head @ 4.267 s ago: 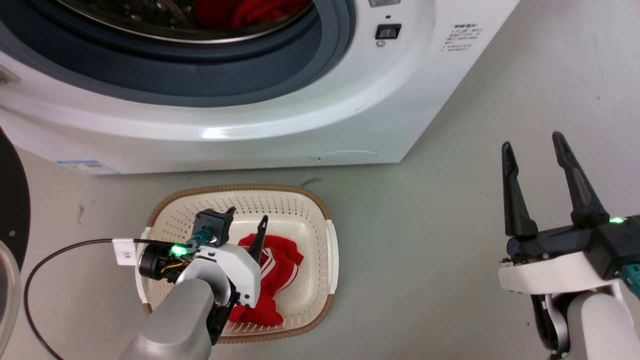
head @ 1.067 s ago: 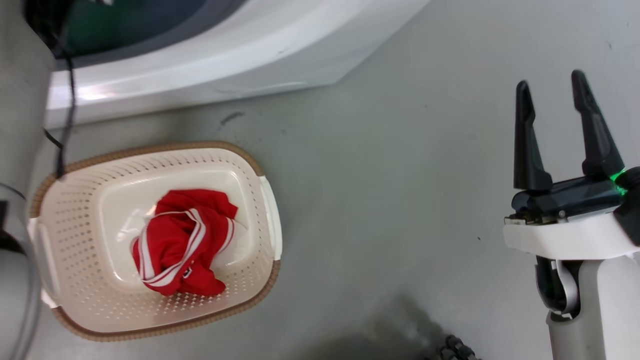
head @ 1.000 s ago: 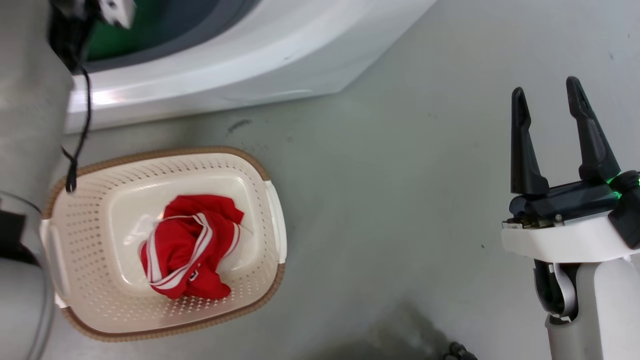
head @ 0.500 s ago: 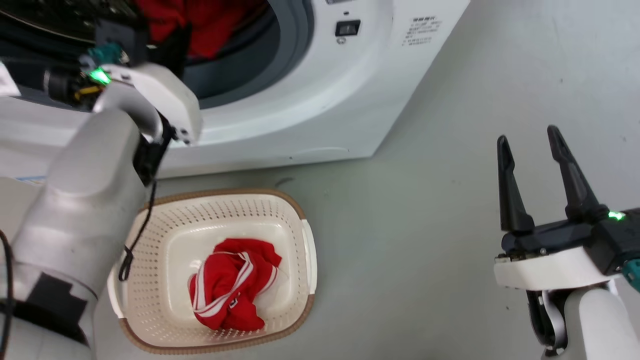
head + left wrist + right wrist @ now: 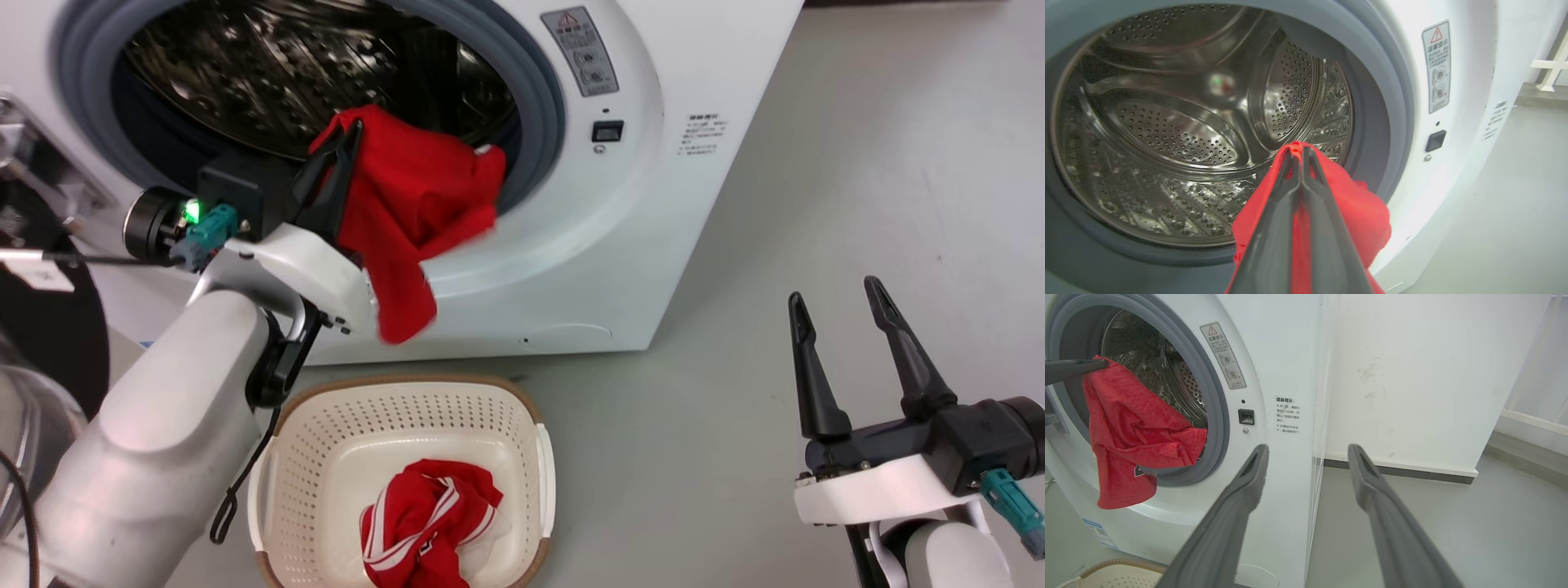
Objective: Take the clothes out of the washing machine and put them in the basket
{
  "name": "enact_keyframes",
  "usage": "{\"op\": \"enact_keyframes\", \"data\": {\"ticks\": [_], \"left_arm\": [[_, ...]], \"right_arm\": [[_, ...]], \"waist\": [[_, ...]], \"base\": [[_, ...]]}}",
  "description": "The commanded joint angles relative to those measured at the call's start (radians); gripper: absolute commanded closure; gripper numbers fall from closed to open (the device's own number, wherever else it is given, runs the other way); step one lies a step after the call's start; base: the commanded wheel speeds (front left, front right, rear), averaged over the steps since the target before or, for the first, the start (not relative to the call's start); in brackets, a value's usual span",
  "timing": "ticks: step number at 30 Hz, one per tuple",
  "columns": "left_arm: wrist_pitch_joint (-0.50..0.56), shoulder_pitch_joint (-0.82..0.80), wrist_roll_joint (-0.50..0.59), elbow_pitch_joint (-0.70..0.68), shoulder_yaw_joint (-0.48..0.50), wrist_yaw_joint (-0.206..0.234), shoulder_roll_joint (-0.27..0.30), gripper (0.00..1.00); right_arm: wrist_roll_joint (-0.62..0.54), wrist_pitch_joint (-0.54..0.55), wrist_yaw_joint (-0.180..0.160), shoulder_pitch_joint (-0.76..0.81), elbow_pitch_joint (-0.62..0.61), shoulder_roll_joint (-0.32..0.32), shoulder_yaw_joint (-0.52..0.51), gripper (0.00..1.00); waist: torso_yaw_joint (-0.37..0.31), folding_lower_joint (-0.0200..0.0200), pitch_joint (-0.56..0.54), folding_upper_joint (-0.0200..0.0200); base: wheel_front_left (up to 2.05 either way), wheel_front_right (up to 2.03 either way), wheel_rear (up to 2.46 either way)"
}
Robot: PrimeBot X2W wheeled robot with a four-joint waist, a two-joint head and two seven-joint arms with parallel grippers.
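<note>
Your left gripper (image 5: 347, 135) is clamped tight on one corner of the plain red cloth (image 5: 408, 204). In the left wrist view its two fingers press together with red fabric squeezed out at the tips (image 5: 1297, 150). Those fingers point into the mouth of the washing machine (image 5: 653, 204), toward the steel drum (image 5: 286, 65), and their tips sit about level with the grey seal (image 5: 549, 106).

The cloth hangs from that pinched corner, so its long axis runs straight down. In the right wrist view you see it (image 5: 1135, 428) drop from the finger at the top and past the seal's lower edge. It ends in a narrow tail in front of the white front panel. A wider fold spreads sideways toward the seal, on the side of the warning label. In the head view the tail is above the far rim of the basket (image 5: 408, 384), not inside it.

The basket stands on the grey floor (image 5: 775, 204) just before the washer. The striped jersey (image 5: 429, 523) lies crumpled on the basket's floor, toward the near side. It is too bunched up to show a clear direction.

Your right gripper (image 5: 834, 292) is off to the side over bare floor, well apart from the basket. Its fingers are spread and hold nothing (image 5: 1307, 448).
</note>
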Motion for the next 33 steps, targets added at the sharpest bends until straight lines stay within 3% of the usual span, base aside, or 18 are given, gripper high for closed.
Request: {"op": "enact_keyframes", "data": {"ticks": [1,10,19,26,33], "left_arm": [[0.008,0.037,0.008,-0.075,0.004,0.031,0.022,1.00],[0.073,0.144,0.028,-0.424,0.025,0.163,0.133,1.00],[0.122,0.213,0.053,-0.675,0.052,0.267,0.221,1.00],[0.146,0.264,0.064,-0.784,0.060,0.313,0.270,1.00],[0.153,0.356,0.042,-0.798,0.022,0.324,0.277,1.00]], "right_arm": [[-0.009,-0.002,-0.001,0.020,0.003,0.001,0.000,0.00],[-0.014,-0.002,-0.001,0.062,0.012,0.001,0.002,0.00],[-0.007,-0.002,-0.001,0.084,0.018,0.001,0.005,0.00],[-0.003,-0.002,-0.001,0.083,0.017,0.001,0.006,0.00],[-0.006,-0.002,-0.001,0.060,0.011,0.001,0.004,0.00]], "waist": [[0.025,0.0002,-0.039,-0.0001],[0.051,0.0002,-0.103,-0.0001],[0.063,0.0002,-0.131,-0.0001],[0.068,0.0002,-0.132,-0.0001],[0.069,0.0002,-0.100,-0.0001]], "base": [[0.00,0.00,0.00],[0.00,0.00,0.00],[0.00,0.00,0.00],[0.00,0.00,0.00],[0.00,0.00,0.00]]}}
